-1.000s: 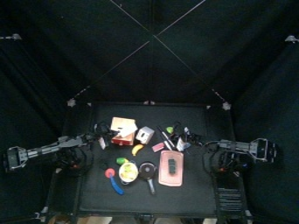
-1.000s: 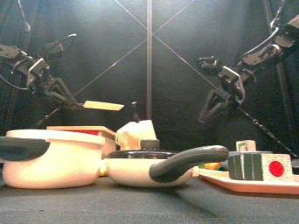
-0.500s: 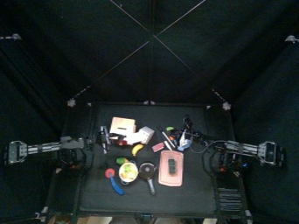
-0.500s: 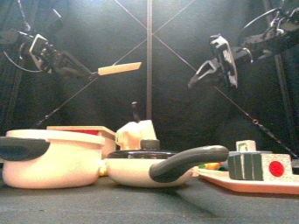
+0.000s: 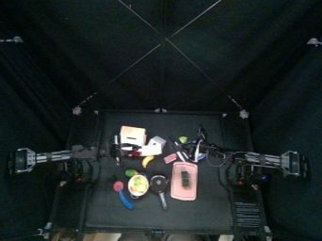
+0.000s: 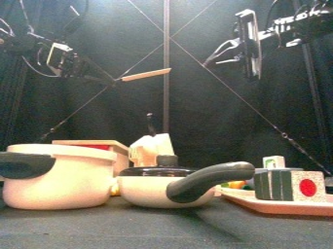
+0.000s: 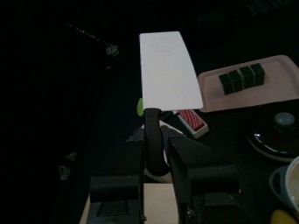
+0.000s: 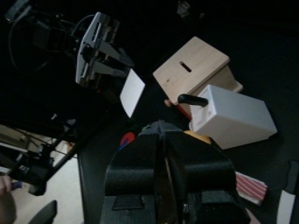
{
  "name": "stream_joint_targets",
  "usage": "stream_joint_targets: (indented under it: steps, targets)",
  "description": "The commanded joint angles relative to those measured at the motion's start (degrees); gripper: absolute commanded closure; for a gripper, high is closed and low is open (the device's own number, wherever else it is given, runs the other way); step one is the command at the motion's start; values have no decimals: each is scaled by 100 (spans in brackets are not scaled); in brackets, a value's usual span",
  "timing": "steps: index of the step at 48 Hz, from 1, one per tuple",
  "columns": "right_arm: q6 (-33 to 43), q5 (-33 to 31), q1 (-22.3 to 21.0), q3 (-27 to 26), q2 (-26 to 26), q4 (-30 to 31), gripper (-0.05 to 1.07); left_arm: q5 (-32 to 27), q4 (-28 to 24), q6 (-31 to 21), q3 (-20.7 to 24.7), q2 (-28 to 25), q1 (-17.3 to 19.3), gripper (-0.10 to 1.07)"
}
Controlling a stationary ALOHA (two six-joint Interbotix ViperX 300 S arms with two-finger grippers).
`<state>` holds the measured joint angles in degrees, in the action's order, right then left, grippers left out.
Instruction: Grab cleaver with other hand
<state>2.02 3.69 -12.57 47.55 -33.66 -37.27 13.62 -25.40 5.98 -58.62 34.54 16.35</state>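
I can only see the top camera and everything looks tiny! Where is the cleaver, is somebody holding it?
Observer: Yes. In the left wrist view the left end effector is clamped on the handle end of the cleaver.
Operator: Is it on the table or up in the air?
Observer: Up in the air. The front view shows its blade high above the cream pot.
Operator: Did the other arm grab it?
Observer: Not yet. In the front view the right end effector hangs empty, with a clear gap between it and the blade.
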Motion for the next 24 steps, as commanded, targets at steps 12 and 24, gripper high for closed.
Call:
stream_joint_targets:
  steps: [12, 24]
  targets:
    - [18, 167, 229, -237, 132, -88, 26, 211, 35, 562, 466, -202, -123, 57]
    - [9, 369, 334, -316, 325, -114, 13, 422, 53, 721, 668, -527, -123, 57]
